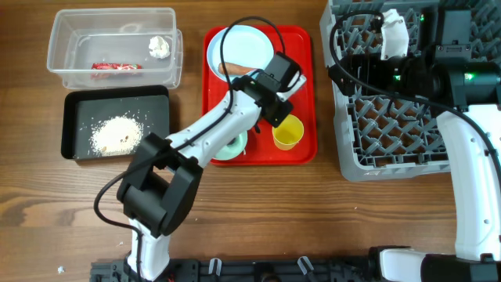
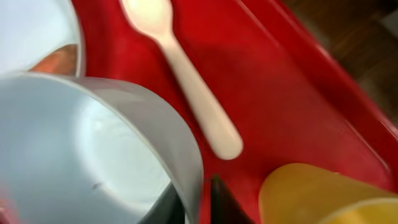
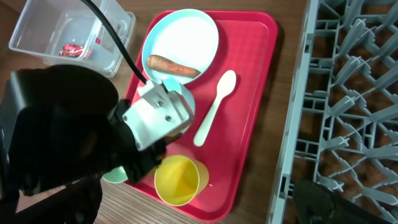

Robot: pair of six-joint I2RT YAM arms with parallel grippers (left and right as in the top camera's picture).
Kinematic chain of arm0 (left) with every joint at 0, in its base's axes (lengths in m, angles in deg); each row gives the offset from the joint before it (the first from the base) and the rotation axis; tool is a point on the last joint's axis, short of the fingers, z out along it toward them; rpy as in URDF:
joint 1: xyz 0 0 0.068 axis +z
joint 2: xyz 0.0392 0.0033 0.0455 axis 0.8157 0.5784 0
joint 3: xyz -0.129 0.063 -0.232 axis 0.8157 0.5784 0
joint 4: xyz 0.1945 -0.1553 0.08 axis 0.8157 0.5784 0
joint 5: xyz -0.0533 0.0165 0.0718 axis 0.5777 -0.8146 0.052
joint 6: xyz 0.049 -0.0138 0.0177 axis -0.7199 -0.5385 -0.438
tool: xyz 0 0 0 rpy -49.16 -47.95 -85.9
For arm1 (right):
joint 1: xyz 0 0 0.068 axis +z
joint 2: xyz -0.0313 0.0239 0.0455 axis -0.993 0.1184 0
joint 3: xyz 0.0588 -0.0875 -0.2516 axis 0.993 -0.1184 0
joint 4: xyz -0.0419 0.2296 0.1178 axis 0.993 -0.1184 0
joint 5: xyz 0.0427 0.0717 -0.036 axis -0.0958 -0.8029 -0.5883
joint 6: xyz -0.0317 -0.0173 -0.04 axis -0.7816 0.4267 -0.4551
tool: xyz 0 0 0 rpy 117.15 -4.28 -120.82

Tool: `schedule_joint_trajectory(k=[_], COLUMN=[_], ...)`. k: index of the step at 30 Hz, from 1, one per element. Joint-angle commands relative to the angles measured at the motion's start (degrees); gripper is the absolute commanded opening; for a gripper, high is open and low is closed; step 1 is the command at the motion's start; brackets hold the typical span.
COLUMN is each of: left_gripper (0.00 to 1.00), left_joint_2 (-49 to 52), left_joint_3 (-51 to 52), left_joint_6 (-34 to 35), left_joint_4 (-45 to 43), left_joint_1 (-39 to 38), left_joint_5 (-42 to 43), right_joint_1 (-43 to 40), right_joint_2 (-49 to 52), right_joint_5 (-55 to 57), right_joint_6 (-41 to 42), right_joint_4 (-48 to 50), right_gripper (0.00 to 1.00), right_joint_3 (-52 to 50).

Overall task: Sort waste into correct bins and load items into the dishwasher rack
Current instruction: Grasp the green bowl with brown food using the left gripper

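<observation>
- Bowl: the small white bowl [image 2: 93,155] sits on the red tray [image 2: 280,81], near the yellow cup [image 2: 323,193]. It looks light, stiff and smooth, probably slippery, so the thin rim is the place to pinch.
- Left gripper [image 2: 196,204]: the jaws are narrow, with one finger on each side of that rim. I can't tell whether they actually grip it.

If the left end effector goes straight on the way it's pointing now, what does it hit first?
The small white bowl, at its rim: the left end effector straddles its wall. Past that, probably the red tray floor, near the white spoon and yellow cup, though depth is unclear.
</observation>
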Motion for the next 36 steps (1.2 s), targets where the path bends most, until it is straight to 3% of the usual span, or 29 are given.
schedule_joint_trajectory(k=[1,4,10,15,19,23,36], left_gripper=[0.46,0.63,0.67,0.62,0.61,0.58,0.36], left_joint_2=[0.74,0.35,-6.32,-9.99,-9.70,-9.66,-9.60], left_joint_3=[-0.37,-0.50,-0.83,-0.81,0.59,5.38,18.43], left_joint_6=[0.66,2.91,14.67,18.23,18.73,23.10,23.63], left_joint_4=[1.25,2.14,7.89,18.84,21.09,19.65,5.51], left_joint_1=[0.52,-0.11,0.72,1.53,1.05,1.07,1.07], left_joint_5=[-1.53,-1.53,3.37,5.77,5.81,5.81,5.77], right_joint_1=[0.28,0.28,0.28,0.28,0.28,0.28,0.28], right_joint_2=[0.66,0.66,0.66,0.66,0.66,0.66,0.66], right_joint_5=[0.37,0.37,0.35,0.35,0.37,0.35,0.35], right_joint_6=[0.04,0.04,0.07,0.07,0.07,0.09,0.35], right_joint_4=[-0.09,-0.07,-0.31,-0.85,-0.48,-0.79,-0.74], right_gripper=[1.00,1.00,1.00,0.99,1.00,1.00,1.00], right_joint_3=[1.42,1.42,1.42,1.42,1.42,1.42,1.42])
